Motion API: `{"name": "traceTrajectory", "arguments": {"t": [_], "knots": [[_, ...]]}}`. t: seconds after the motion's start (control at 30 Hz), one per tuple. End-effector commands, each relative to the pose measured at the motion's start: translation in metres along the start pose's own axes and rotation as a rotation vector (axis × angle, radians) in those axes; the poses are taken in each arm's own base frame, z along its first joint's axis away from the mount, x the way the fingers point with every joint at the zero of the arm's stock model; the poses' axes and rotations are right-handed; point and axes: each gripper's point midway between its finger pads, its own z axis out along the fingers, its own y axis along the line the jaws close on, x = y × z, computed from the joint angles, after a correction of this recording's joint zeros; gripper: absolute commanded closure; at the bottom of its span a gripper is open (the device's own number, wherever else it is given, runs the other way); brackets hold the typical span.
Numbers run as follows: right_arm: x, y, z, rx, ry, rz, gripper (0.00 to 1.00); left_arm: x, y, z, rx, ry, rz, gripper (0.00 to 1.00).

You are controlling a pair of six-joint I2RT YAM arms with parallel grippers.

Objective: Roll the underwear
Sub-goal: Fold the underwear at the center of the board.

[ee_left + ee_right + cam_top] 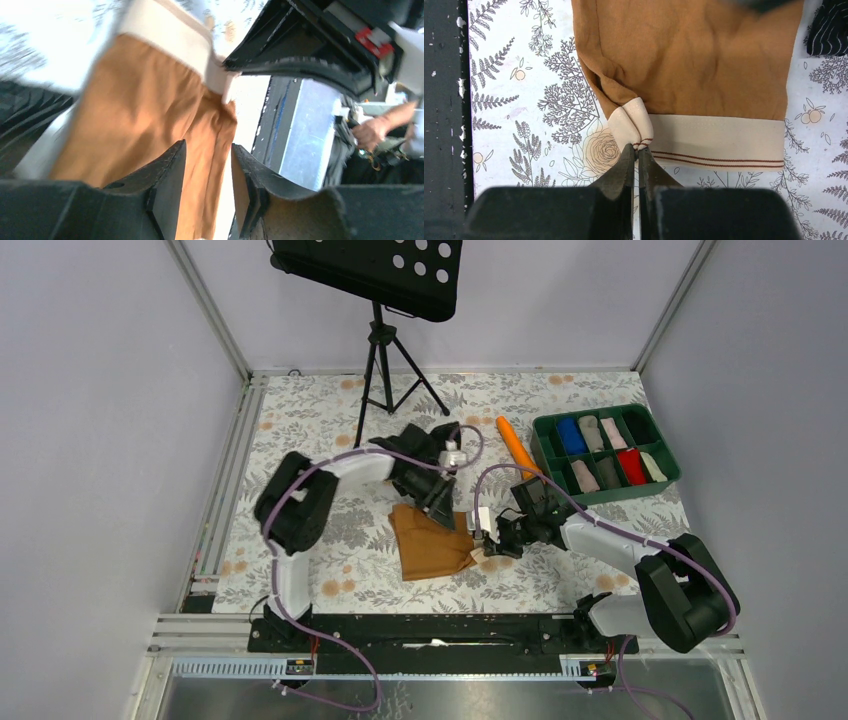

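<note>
The caramel-brown underwear (430, 545) lies flat on the floral table, its pale beige waistband (724, 142) along the edge facing the right arm. My right gripper (638, 150) is shut on the waistband's left corner, which bunches into a small fold at the tips; the top view puts it (488, 538) at the garment's right edge. My left gripper (438, 505) hovers over the garment's far edge. In the left wrist view its jaws (207, 150) stand apart, the brown fabric (135, 110) showing behind the gap with nothing pinched.
A green bin (605, 452) of several rolled garments sits at the back right, an orange cylinder (516, 443) beside it. A black garment (425, 435) lies behind the left gripper, near a tripod stand (380, 370). The table's dark front rail (444, 120) runs close by.
</note>
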Motion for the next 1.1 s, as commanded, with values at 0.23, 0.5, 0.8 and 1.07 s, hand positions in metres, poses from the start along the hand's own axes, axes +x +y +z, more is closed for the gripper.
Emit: {"name": "traceTrajectory", "arguments": {"t": [0.23,0.5,0.8,1.07], "knots": [[-0.009,-0.002,-0.001,0.002,-0.003,0.096,1.0,0.057,0.002,-0.078,-0.326,-0.062,0.355,0.6],[-0.01,-0.01,0.0,0.026,0.004,0.132,1.0,0.085,-0.016,-0.067,-0.41,0.05,0.761,0.68],[-0.011,-0.011,-0.001,0.031,0.005,0.139,1.0,0.134,0.01,-0.043,-0.444,0.288,0.791,0.68],[-0.014,-0.01,-0.002,0.032,-0.004,0.137,1.0,0.134,0.018,-0.038,-0.446,0.326,0.794,0.68]]}}
